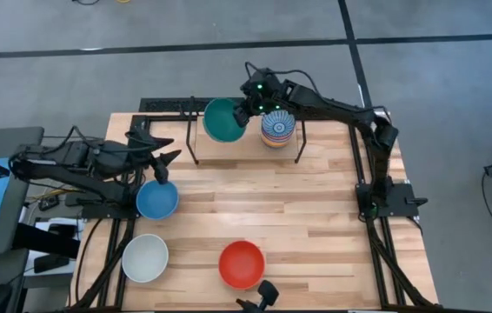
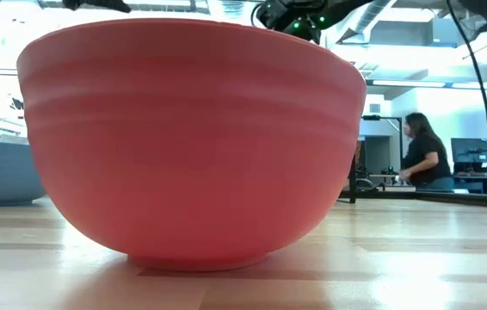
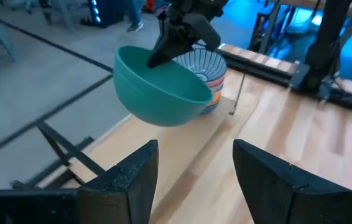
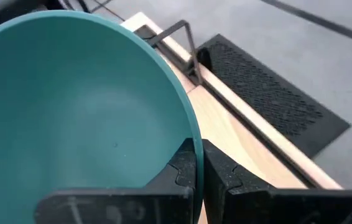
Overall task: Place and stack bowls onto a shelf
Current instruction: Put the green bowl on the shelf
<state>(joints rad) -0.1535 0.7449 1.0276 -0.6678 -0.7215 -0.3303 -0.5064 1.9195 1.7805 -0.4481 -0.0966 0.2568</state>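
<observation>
My right gripper (image 1: 244,111) is shut on a green bowl (image 1: 222,120), held tilted above the left part of the shelf (image 1: 239,149) at the table's far edge. A stack of bowls (image 1: 276,129), topped by the blue-and-white patterned one (image 3: 206,65), stands on the shelf's right part. My left gripper (image 1: 165,167) is open just beyond the far rim of a blue bowl (image 1: 156,200) and touches nothing. A white bowl (image 1: 145,257) and a red bowl (image 1: 242,264) rest on their bases near the table's near edge. My right gripper pinches the green bowl's rim (image 4: 185,118) on the side toward the stack, one finger (image 4: 179,171) inside the bowl and the other (image 4: 226,174) outside. The fingers slant down from the table's far right. The bowl is lifted clear of the shelf and tilted.
Upright black wire brackets (image 1: 196,132) (image 1: 298,139) stand at the shelf's two ends. The red bowl (image 2: 192,138) fills the low view. A person (image 2: 424,155) stands in the room behind the table. Bare wood lies in the table's middle (image 1: 263,204).
</observation>
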